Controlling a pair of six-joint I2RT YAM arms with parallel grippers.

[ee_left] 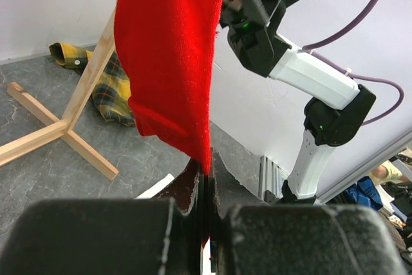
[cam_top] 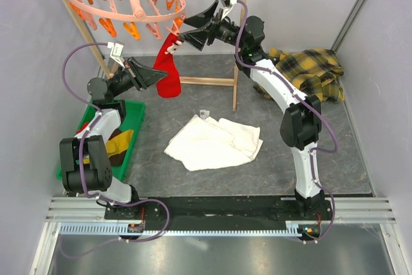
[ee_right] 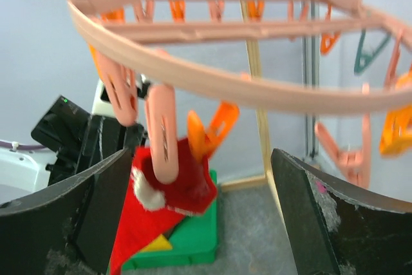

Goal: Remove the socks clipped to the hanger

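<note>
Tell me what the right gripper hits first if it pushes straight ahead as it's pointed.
Most likely the pale pink plastic clip gripping the red fabric sock, hung under the round salmon-pink plastic hanger. It sits between the open fingers of the right gripper; depth is unclear.

From above, the hanger [cam_top: 137, 11] loses its hook past the top edge, and the right gripper [cam_top: 184, 28] partly covers the spot where the red sock [cam_top: 168, 75] meets its clip. In your left wrist view the sock's upper end is cut off, and the left gripper [ee_left: 206, 172] is a dark blur — the sock's lower edge vanishes between its fingers. The bin [cam_top: 137, 117] (green, under the left arm) shows you only part of its load.
</note>
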